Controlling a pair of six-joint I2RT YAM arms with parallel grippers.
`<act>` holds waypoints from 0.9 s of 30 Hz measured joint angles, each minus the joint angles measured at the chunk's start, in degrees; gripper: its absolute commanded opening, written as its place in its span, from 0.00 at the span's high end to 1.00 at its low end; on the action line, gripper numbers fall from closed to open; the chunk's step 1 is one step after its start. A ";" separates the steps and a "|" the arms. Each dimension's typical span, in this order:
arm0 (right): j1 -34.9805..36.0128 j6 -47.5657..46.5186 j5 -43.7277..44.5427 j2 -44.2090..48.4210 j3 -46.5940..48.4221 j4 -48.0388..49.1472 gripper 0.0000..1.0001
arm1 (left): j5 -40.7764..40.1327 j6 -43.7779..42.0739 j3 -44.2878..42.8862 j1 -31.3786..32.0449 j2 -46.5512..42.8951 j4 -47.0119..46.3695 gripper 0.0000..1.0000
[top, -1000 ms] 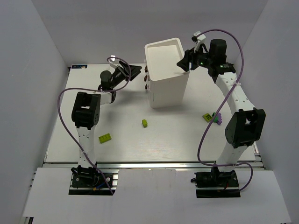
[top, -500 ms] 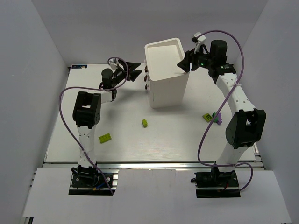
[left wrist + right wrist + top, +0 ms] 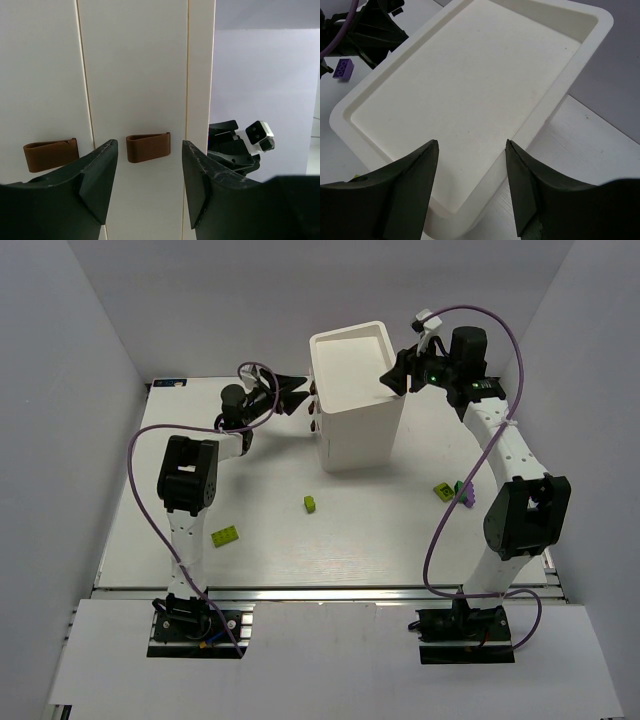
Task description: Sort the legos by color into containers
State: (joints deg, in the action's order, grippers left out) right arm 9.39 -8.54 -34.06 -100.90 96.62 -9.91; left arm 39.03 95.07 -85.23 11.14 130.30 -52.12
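While the left gripper (image 3: 148,167), jaws apart, faces a brown knob (image 3: 148,147), the right gripper (image 3: 471,150) hangs open over the cabinet (image 3: 470,75).

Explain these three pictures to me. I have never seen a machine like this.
The machine is two robot arms bolted at the near edge of a table, each ending in a two-finger gripper. The wide picture looks down from above and behind them. The other two come from cameras on the wrists, so each shows its own dark fingers at the bottom.

On the table stand a white cabinet and small loose legos, lime and purple.

The left gripper is open and lined up on a brown knob on the cabinet's front, not gripping it. The right gripper is open over the cabinet's top. Neither holds anything.
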 measured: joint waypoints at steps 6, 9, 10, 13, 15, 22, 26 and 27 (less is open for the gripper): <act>0.00 0.17 -0.02 0.15 -0.52 0.42 0.38 | 1.36 0.46 -2.23 0.79 0.59 0.76 0.40; 0.00 0.20 -0.02 0.37 -0.92 0.72 0.38 | 1.46 0.57 -2.45 1.05 0.74 1.33 0.42; -0.02 0.20 0.00 0.44 -0.94 0.72 0.38 | 1.49 0.68 -2.45 1.07 0.81 1.38 0.43; -0.02 0.20 -0.02 0.87 -1.64 0.96 0.38 | 1.55 1.25 -2.78 1.20 1.49 1.05 0.47; -0.02 0.22 0.00 1.14 -1.92 1.01 0.38 | 1.53 1.62 -2.89 1.38 1.79 1.11 0.54; 0.00 0.22 -0.07 1.33 -2.38 1.38 0.38 | 1.53 2.49 -2.91 1.46 2.49 0.90 0.70; 0.00 0.22 -0.24 1.60 -2.71 1.49 0.38 | 1.53 2.73 -2.91 1.49 2.58 0.94 0.87; 0.00 0.24 -0.24 1.64 -2.75 1.49 0.38 | 1.51 2.89 -2.91 1.46 2.58 0.79 0.90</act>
State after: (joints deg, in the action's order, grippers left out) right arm 9.39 -8.29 -34.30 -99.26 93.86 -8.43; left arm 40.53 97.95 -88.14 12.60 132.88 -51.33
